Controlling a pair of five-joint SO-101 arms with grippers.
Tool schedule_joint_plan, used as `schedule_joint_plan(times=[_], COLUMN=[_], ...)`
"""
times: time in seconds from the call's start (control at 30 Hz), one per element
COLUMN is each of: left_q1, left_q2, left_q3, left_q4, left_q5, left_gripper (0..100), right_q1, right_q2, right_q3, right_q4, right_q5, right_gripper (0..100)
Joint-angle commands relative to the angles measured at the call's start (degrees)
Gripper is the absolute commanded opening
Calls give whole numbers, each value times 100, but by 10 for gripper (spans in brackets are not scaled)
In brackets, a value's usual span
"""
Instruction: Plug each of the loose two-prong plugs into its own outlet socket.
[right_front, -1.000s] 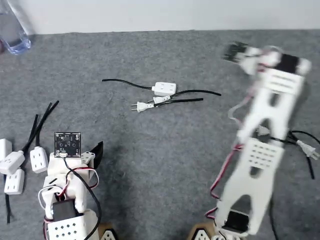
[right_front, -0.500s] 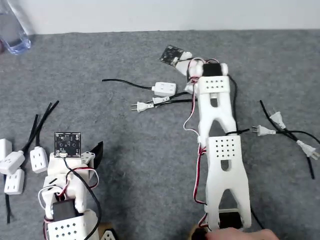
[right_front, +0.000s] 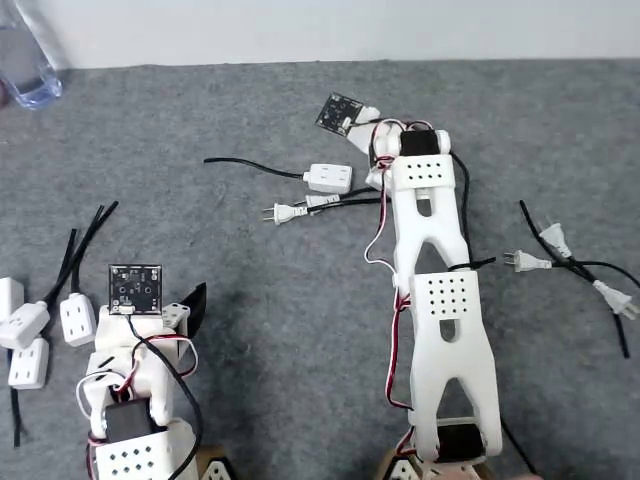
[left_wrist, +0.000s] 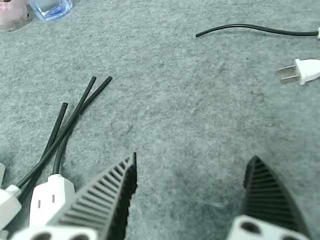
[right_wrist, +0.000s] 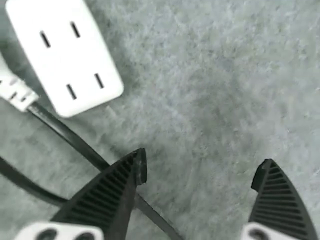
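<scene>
Left gripper (left_wrist: 194, 162): low near its own base, jaws spread wide, nothing between them. Just to its left is a cluster of white outlet sockets (right_front: 78, 318), their short black cord stubs (left_wrist: 70, 125) fanning away over the grey carpet (right_front: 250, 330).

Far out to the right, the right-side plugs (right_front: 527, 262) lie on tangled black cords, well apart from any socket.

Mid-table: two white two-prong plugs lie flat, prongs pointing left. Their cords trail back toward the right arm (right_front: 430, 230). Just beyond them lies the centre socket (right_front: 328, 178), slots facing up.

Right gripper (right_wrist: 202, 167): fingers apart and empty, poised over the carpet just beside the centre socket, with a black cord (right_wrist: 75, 145) running under one finger.

Farthest: a clear glass (right_front: 25, 70) at the table's back left corner.

Handling, my read:
- The plugs look light and are hard moulded plastic.
- The prongs are thin metal and could bend if pinched.
- I'd grip the plug across the flat sides of the body, just behind the prongs, never on the cord, which looks springy and would let the plug swing.
- The socket block is also light. I expect it to skate on the carpet under insertion force, so it wants bracing on its long sides with the other gripper.
- The smooth plastic may slip, so a firm, square grip is needed.
</scene>
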Motion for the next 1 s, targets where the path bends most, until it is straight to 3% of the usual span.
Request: schedule_joint_plan(times=[0.0, 0.2, 0.47, 0.97], left_q1=[53, 53, 44, 26], left_q2=[-62, -62, -62, -62], left_q3=[-31, -31, -31, -31], left_q4=[18, 18, 0, -9], left_q5=[-44, -44, -44, -44], left_gripper=[323, 323, 323, 323], right_q1=[-22, 4, -224, -242], right_q2=[-171, -189, -321, 119], right_q3=[-316, -360, -1626, -1635], right_q4=[365, 831, 2062, 2571], right_q5=[264, 580, 580, 695], right_gripper=[332, 333, 333, 333])
